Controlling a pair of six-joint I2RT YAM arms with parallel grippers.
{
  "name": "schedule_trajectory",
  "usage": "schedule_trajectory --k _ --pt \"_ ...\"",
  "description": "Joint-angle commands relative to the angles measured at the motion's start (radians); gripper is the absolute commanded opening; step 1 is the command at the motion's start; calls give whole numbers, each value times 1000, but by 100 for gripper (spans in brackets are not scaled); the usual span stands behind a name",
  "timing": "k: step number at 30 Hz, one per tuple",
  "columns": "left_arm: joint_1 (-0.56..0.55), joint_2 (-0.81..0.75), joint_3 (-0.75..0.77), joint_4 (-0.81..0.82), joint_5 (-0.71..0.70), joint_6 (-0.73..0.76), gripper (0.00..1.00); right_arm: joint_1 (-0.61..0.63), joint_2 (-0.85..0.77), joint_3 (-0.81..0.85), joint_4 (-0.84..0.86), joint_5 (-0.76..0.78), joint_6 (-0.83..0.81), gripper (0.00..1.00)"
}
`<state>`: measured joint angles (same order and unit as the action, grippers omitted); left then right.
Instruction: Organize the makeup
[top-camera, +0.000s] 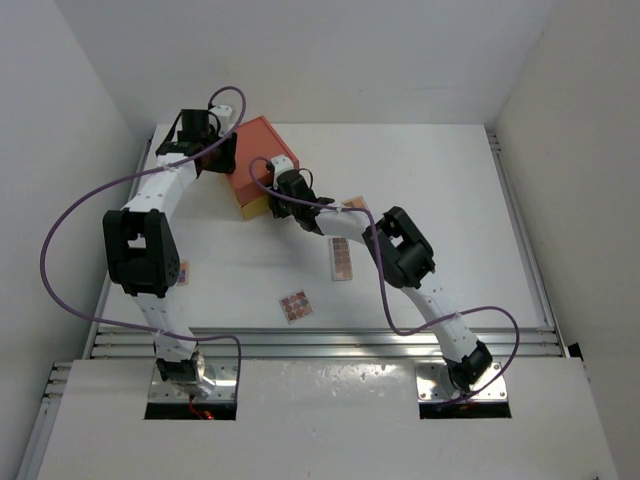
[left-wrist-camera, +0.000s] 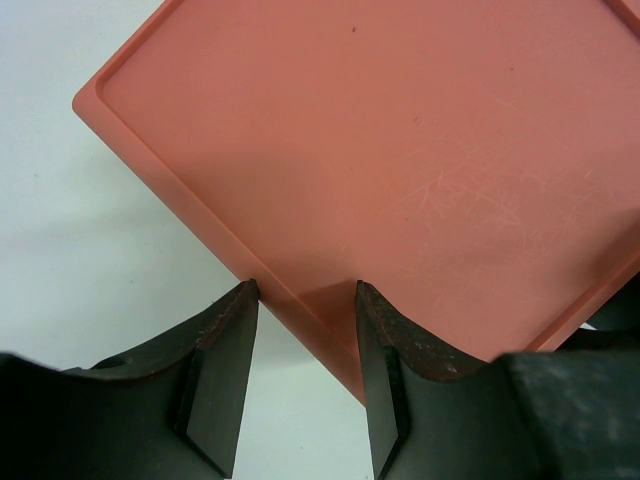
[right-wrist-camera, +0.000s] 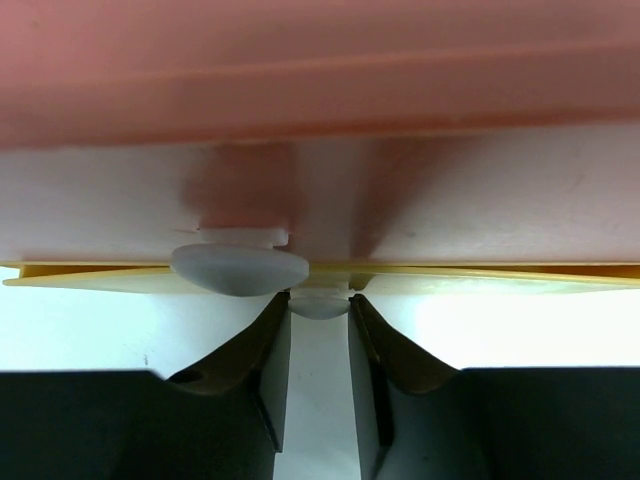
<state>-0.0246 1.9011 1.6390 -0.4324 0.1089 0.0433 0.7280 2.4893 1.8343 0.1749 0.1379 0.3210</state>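
Flat palettes (top-camera: 343, 258) of pinkish squares lying loose on white table (top-camera: 450, 220), nearer arm bases than orange drawer box (top-camera: 255, 165). Left gripper (left-wrist-camera: 305, 292) jaws parted, straddling box edge. Right gripper (right-wrist-camera: 319, 314) jaws narrow around small white knob (right-wrist-camera: 320, 303); grip unclear.
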Motion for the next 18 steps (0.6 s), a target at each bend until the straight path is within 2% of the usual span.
schedule_trajectory --k 1,8,12,18 --pt "8 49 -10 -100 2 -3 48 -1 -15 46 49 37 -16 26" --pt "17 49 -10 -100 2 -3 48 -4 -32 28 58 42 -56 13" --pt "17 49 -10 -100 2 -3 48 -2 -82 -23 77 46 -106 1" --pt "17 49 -1 -100 -8 -3 48 7 -202 -255 159 26 -141 1"
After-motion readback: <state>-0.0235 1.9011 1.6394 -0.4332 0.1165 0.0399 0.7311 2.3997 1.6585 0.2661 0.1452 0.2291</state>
